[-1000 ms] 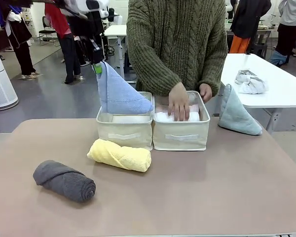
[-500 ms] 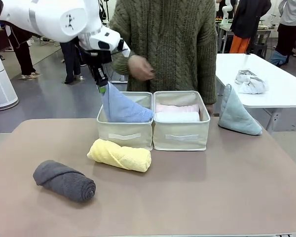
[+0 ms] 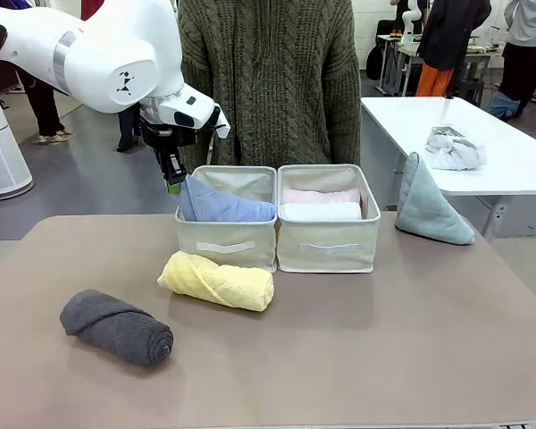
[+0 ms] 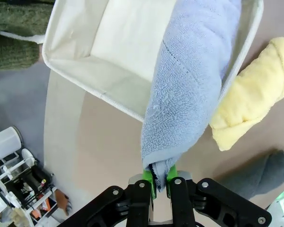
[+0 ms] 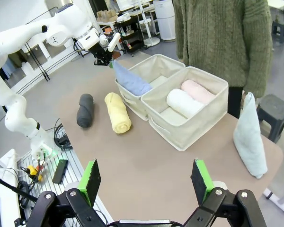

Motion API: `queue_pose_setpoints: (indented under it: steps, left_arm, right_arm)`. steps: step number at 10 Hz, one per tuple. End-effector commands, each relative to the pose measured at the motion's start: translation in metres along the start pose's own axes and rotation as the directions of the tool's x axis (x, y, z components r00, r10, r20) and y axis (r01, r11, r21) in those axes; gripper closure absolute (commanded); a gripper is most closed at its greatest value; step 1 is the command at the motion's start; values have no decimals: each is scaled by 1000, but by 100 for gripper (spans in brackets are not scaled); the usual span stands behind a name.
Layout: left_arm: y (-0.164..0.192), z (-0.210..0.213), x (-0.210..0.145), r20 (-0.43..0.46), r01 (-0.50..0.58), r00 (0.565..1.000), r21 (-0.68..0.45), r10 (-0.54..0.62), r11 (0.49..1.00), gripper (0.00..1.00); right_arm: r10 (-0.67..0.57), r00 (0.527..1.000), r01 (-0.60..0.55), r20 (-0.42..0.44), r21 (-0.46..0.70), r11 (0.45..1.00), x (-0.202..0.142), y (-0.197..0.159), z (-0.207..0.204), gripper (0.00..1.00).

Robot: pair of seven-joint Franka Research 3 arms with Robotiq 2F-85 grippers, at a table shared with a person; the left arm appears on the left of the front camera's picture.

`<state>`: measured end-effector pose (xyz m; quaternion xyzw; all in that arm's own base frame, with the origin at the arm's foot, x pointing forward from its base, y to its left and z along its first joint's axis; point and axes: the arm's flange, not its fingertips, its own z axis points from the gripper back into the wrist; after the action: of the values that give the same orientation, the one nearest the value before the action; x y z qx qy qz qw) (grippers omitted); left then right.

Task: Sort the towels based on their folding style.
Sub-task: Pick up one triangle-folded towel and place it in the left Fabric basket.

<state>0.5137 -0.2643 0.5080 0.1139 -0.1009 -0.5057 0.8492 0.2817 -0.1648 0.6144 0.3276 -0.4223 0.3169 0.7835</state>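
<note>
My left gripper (image 3: 172,183) (image 4: 160,182) is shut on the tip of the light blue cone towel (image 3: 223,204) (image 4: 194,80), which lies slanted in the left cream bin (image 3: 225,243) with its tip over the bin's left rim. The right bin (image 3: 326,246) holds a pale pink roll (image 3: 317,195) and a white roll (image 3: 320,212). A yellow roll (image 3: 217,281) lies in front of the left bin. Further left and nearer lies a dark grey roll (image 3: 116,326). A grey-green cone towel (image 3: 429,212) stands at the table's far right. My right gripper (image 5: 146,179) hangs open above the table's near right side.
A person in a green knitted sweater (image 3: 268,80) stands right behind the bins, hands out of sight. A white side table (image 3: 509,165) at the back right carries a grey-white cloth bundle (image 3: 454,147). Bare brown tabletop (image 3: 384,340) stretches in front of the bins and to the right.
My left gripper has lowered the blue towel from upright above the left bin to lying inside it. The person's hands have left the right bin and drawn back.
</note>
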Motion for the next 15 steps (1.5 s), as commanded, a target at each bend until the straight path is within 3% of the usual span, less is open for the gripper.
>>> queue_pose_setpoints:
  steps: [1,4,8,11,12,13,14,15]
  left_arm:
    - [-6,3,-5,7,-11,1000,40,11,999,88]
    - [0,21,-4,48,-20,999,33,19,999,88]
    - [1,17,2,29,58,998,-188,-54,980,88]
    - [1,1,5,-6,67,997,-249,-71,966,88]
    - [0,0,5,-12,69,997,-252,-75,965,28]
    - [0,1,5,-6,80,996,-245,-84,966,28]
    - [0,4,4,0,83,996,-239,-85,967,0]
    - [0,5,4,2,83,996,-238,-85,968,25]
  right_arm:
    - [11,1000,-11,24,14,1000,0,-1,-1,0]
    - [11,1000,-11,24,14,1000,0,-1,-1,0]
    - [11,1000,-11,24,14,1000,0,-1,-1,0]
    - [11,1000,-11,24,14,1000,0,-1,-1,0]
    - [11,1000,-11,24,14,1000,0,-1,-1,0]
    - [11,1000,-11,24,14,1000,0,-1,-1,0]
    - [11,1000,-11,24,14,1000,0,-1,-1,0]
    - [11,1000,-11,24,14,1000,0,-1,-1,0]
